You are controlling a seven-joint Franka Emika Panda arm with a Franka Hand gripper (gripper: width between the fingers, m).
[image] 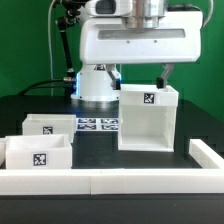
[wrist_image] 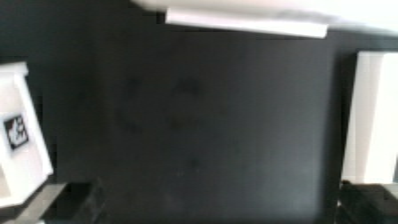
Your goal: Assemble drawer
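The tall white drawer casing (image: 148, 115), tagged on its front, stands upright at the exterior view's right. Two shallow white trays (image: 50, 126) (image: 38, 153) sit at the left, each with a tag. My gripper (image: 142, 74) hangs in front of the casing, over the bare table, open and empty. In the wrist view the gripper (wrist_image: 214, 205) is wide open over dark surface. A white tagged tray (wrist_image: 15, 120) and a plain white rail (wrist_image: 374, 115) lie at the two sides. A blurred white piece (wrist_image: 249, 15) shows at the frame edge.
A long low white rail (image: 110, 180) runs along the table's front and turns back at the exterior view's right (image: 208, 155). The marker board (image: 98, 124) lies flat behind the trays, in front of the robot's white base (image: 95, 88).
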